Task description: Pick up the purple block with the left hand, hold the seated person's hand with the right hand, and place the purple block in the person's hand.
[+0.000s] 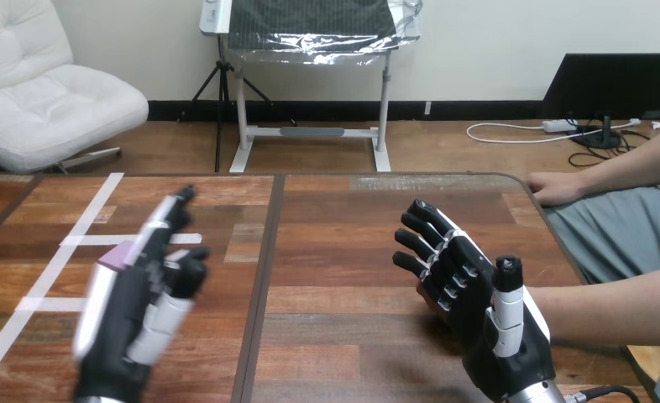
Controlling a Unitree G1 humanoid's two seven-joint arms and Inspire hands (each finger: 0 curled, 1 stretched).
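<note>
My left hand (pixel 133 302) is raised over the left part of the table, blurred, fingers stretched away from me and open. A corner of the purple block (pixel 118 253) peeks out at the hand's left edge, mostly hidden behind it; whether they touch I cannot tell. My right hand (pixel 478 302) stands at the right, fingers straight and spread, thumb up. The person's forearm (pixel 612 306) comes in from the right edge and ends behind this hand; the person's hand there is hidden. The person's other hand (pixel 555 186) rests on the table's far right edge.
White tape lines (pixel 49 273) cross the wooden table (pixel 343 252) at the left. A dark seam runs down the table's middle between my two hands.
</note>
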